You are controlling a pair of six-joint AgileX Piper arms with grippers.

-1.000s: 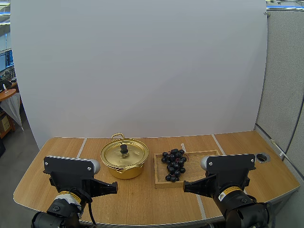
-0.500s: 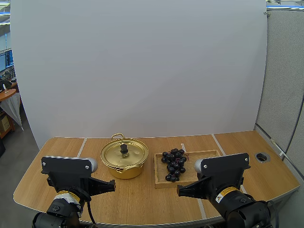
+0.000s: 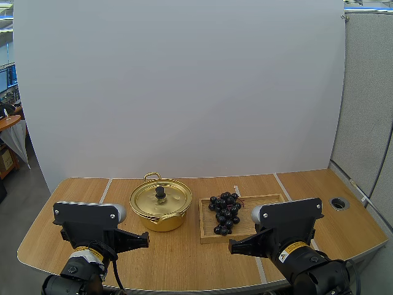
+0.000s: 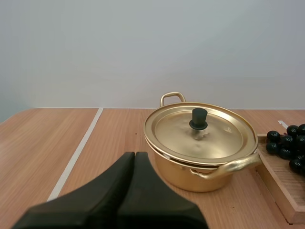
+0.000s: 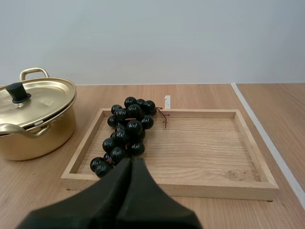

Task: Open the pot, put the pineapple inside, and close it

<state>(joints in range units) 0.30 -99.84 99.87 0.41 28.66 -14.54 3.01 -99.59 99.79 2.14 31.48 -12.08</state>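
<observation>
Fruit on hand: a bunch of grapes (image 5: 125, 133), dark, lying flat in the wooden tray (image 5: 200, 143), on the tray's pot-side half. Its long axis runs away from the right gripper (image 5: 131, 161). The rounded bottom end of the bunch is nearest the fingertips, and the reddish stem end points to the far side, a little to their right. The bunch is dead ahead of those tips. In the high view the tips stop short of the tray's near rim, clear of the fruit. Right fingers pressed together into one dark wedge, nothing between them. Pot (image 4: 200, 177), gold, stands upright on the table (image 3: 184, 258) just beside the tray. It is ahead and to the left of the right fingers, and ahead and somewhat right of the left gripper (image 4: 135, 155). Lid (image 4: 224, 138) seated on the pot, black knob (image 4: 198, 118) upright at its centre. The pot's two loop handles (image 4: 172, 98) set its axis: one on the side farthest from the left fingers, the other on the near side, swung toward the tray. Left fingers likewise closed flat against each other, empty, tips near the pot but apart from it, low over the table. Both grippers point forward, the left at the pot, the right at the bunch.
</observation>
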